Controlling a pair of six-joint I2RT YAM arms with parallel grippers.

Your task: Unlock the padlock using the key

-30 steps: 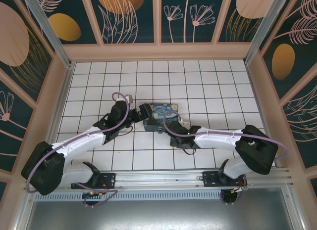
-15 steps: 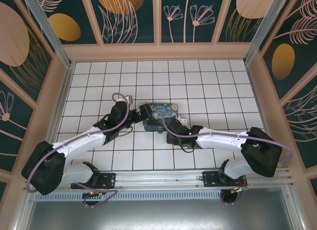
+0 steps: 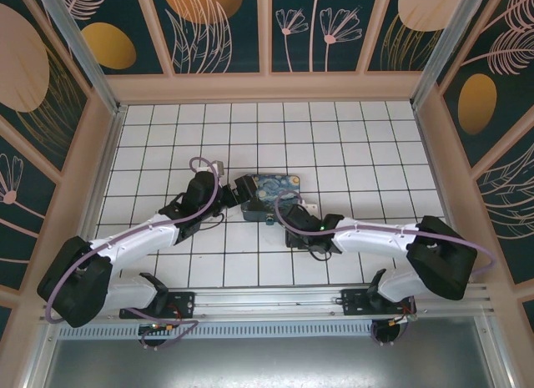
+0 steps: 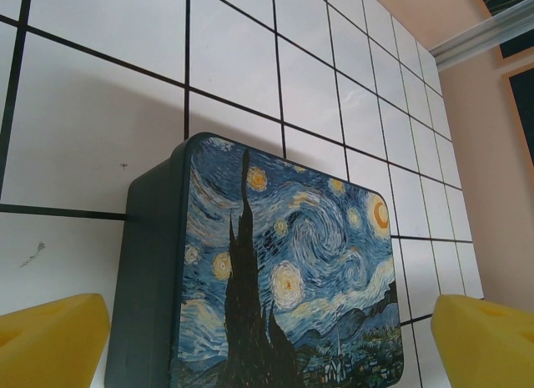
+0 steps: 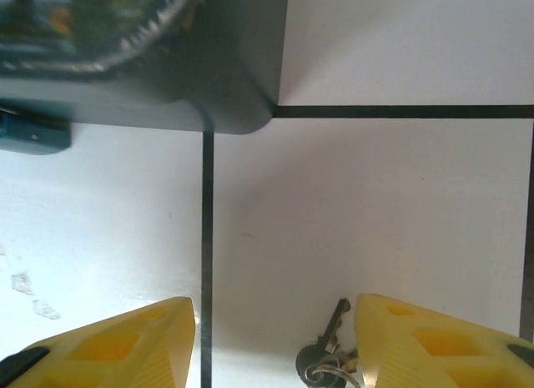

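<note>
**Padlock [image 5: 32, 131] at the painted box, key [image 5: 317, 355] between open jaws**

Padlock: the blue body lies on the white-tiled desk [image 3: 334, 138] near its middle, against or just beside the wall of the box [image 4: 284, 263] that faces the desk's near edge. In the right wrist view a strip of the blue body shows at the left of the frame; the shackle cannot be made out.

Box: dark, with rounded corners and a lid printed with a starry-night painting.

Key: dull metal, on a small ring [image 5: 321, 375]. It lies flat on a tile, apart from the padlock, toward the near edge from the box's corner.

Right gripper [image 5: 275, 346]: low over the desk with its jaws apart. The key lies between the yellow fingers [image 5: 434, 342], close to the one at the right of the frame; whether they touch cannot be told.

Left gripper [image 4: 267, 355]: it faces the box with its jaws apart, held well above the desk. It is clear of the box's wall.

Top view: both arms reach from the near edge and meet at the box.
</note>
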